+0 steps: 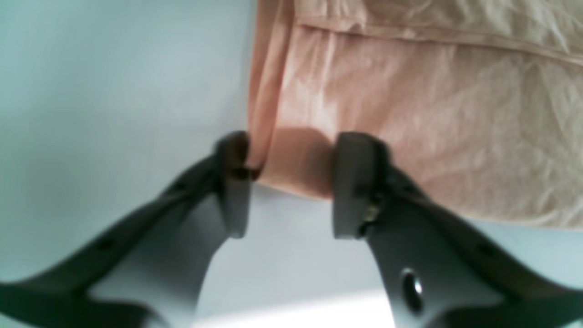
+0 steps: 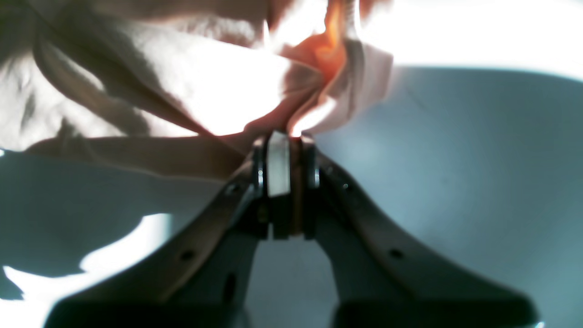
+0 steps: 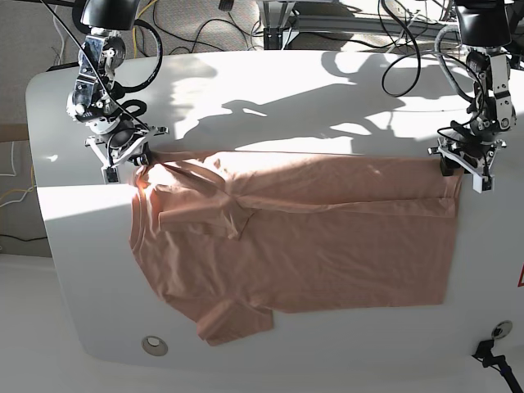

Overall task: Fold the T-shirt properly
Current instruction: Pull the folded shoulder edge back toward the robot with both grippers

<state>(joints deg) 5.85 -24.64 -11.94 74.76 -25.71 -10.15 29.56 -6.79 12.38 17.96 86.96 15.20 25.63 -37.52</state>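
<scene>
Wrinkled matt cloth T-shirt (image 3: 352,254), smooth pale tabletop (image 3: 90,286)

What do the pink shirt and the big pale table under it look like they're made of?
The salmon-pink short-sleeved T-shirt looks like thin, matt knit fabric, probably cotton: it creases softly and falls in loose folds. The pale grey-white table has a smooth, even surface with crisp-edged sunlight patches, perhaps laminate or painted board, though the pictures leave that open.

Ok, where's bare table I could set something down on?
Bare table lies below the T-shirt's lower edge, and above its upper edge, between the arms. It's crowded at both upper shirt corners, where the claws sit.
</scene>
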